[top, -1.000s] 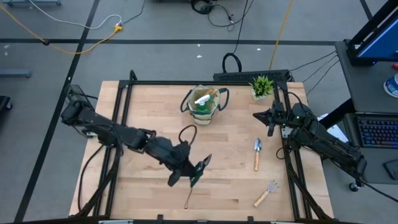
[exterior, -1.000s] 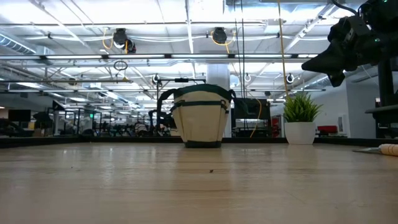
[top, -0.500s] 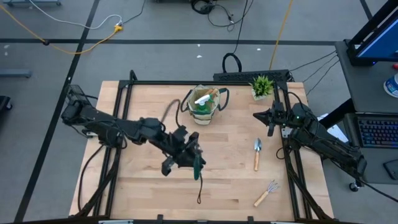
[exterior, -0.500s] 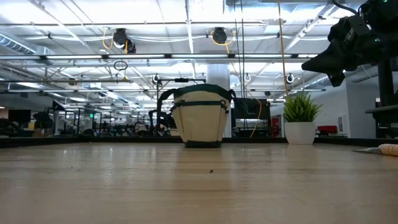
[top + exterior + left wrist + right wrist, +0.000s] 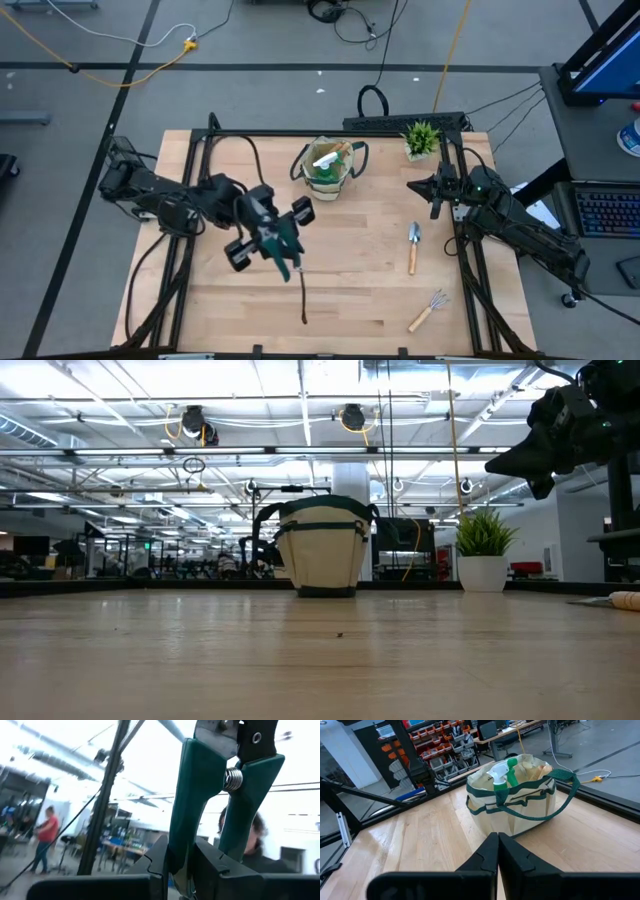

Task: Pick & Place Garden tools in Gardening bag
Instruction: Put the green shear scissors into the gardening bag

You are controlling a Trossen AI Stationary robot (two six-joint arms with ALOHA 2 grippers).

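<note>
Left gripper point(image 5: 278, 243) clamped on green-handled pruning shears point(image 5: 215, 795), lifted above table point(image 5: 360, 290). Transport step: next, carry toward gardening bag point(image 5: 327, 168), release inside. Right gripper point(image 5: 498, 851) closed, empty, waiting near bag.

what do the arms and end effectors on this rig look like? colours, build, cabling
Both arms are dark, near-black, jointed links with chunky housings. The left end effector and right end effector each carry two black angular fingers that taper to wedge tips. A black cable loops loose over the left arm. No markings or labels are legible.
</note>
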